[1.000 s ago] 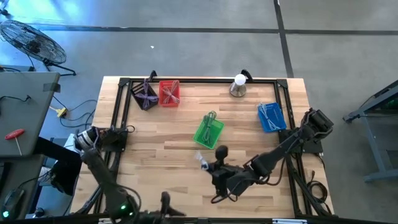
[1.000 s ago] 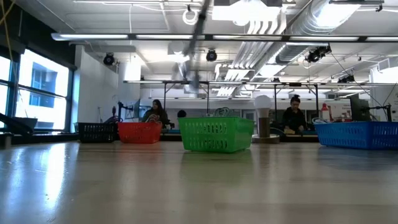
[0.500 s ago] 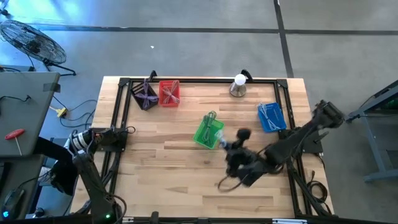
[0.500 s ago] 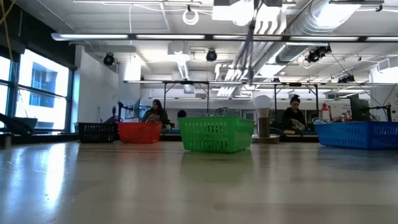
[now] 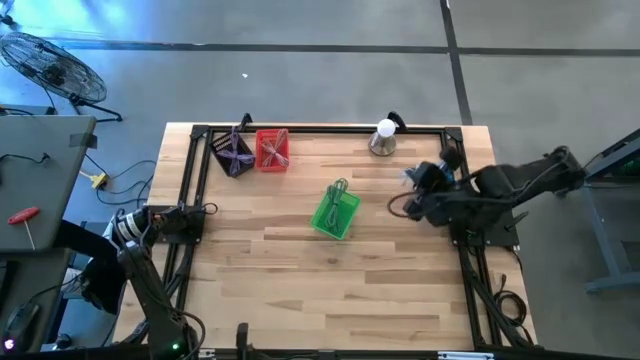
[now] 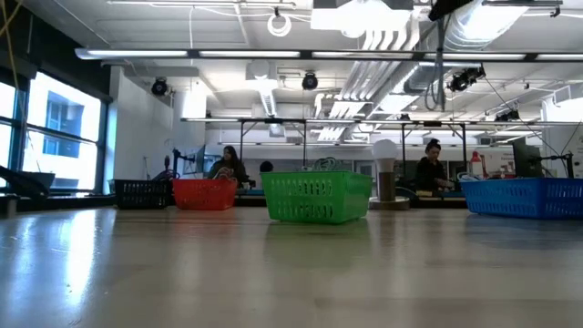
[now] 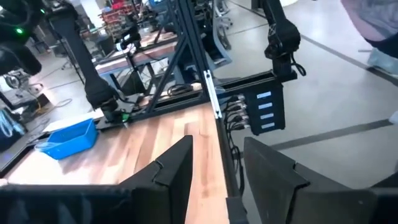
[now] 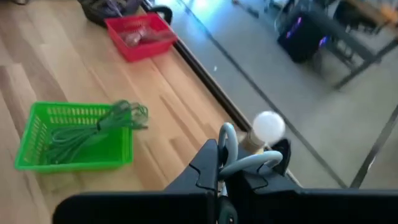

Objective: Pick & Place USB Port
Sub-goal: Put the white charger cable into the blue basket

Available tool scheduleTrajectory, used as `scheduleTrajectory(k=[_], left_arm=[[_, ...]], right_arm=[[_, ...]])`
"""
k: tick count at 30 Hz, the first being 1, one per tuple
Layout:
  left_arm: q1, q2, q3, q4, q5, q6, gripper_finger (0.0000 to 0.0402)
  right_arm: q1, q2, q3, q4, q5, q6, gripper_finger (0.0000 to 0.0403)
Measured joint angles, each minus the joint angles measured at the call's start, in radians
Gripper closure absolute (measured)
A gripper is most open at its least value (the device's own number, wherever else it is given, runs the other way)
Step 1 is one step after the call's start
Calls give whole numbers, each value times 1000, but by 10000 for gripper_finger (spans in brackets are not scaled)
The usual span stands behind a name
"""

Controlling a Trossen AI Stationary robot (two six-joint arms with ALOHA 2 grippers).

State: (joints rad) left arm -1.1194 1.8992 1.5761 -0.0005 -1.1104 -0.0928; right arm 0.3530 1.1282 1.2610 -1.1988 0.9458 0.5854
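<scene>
My right gripper [image 5: 418, 180] hovers high over the table's right side, between the green basket [image 5: 336, 210] and the right edge, shut on a USB cable [image 8: 229, 149]. The arm's own dark wire [image 5: 397, 207] loops out beside the fingers. In the low view a thin strand [image 6: 444, 64] hangs down from the top of the picture. The green basket [image 8: 74, 138] holds green cords. My left gripper [image 7: 217, 165] waits part open at the table's near edge, left of the middle, with nothing between its fingers. My right gripper pinches the cable between its two fingers [image 8: 208, 165]. A pale grey bend of cable [image 8: 227, 134] sticks out past the fingertips. The fingers slant downward toward the table's far side. The cable is lifted clear of the table, and its pale grey remainder hangs from the fingertips.
A black basket [image 5: 233, 152] and a red basket [image 5: 272, 150] stand at the far left, and a bulb on a stand [image 5: 383, 137] at the far middle. A blue basket [image 6: 524, 196] sits at the right. People sit in the room beyond the table.
My right gripper has swung from the near middle of the table up and toward the far right, past the green basket, rolling and tipping as it went. It stayed shut, and the cable went with it, lifted clear of the table.
</scene>
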Motion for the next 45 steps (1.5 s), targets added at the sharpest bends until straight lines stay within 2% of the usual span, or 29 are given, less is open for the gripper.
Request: scheduleTrajectory(k=[6, 11, 17, 21, 30, 34, 36, 39, 45], left_arm=[[0, 0, -1, -1, 1, -18, 263], [1, 0, -1, -2, 2, -44, 263], [0, 0, -1, -26, 27, -84, 263], [0, 2, -1, -54, 26, -108, 263], [1, 2, -1, -77, 19, -117, 263], [8, 2, -1, -81, 20, -115, 263], [14, 2, -1, -86, 21, -115, 263], [22, 2, -1, -88, 23, -115, 263], [28, 2, -2, -117, 49, -124, 263]], right_arm=[[-130, -20, 0, -38, -46, -64, 400], [-278, -13, -12, -34, -153, -122, 400], [-462, -23, -169, -22, -324, -119, 400], [-535, -23, -303, -21, -359, -89, 400], [-623, -24, -476, 26, -480, -66, 400], [-635, -24, -517, 78, -611, -49, 399], [-641, -24, -535, 110, -643, -47, 393], [-641, -24, -562, 135, -641, -43, 373], [-642, -24, -586, 142, -570, -44, 323]])
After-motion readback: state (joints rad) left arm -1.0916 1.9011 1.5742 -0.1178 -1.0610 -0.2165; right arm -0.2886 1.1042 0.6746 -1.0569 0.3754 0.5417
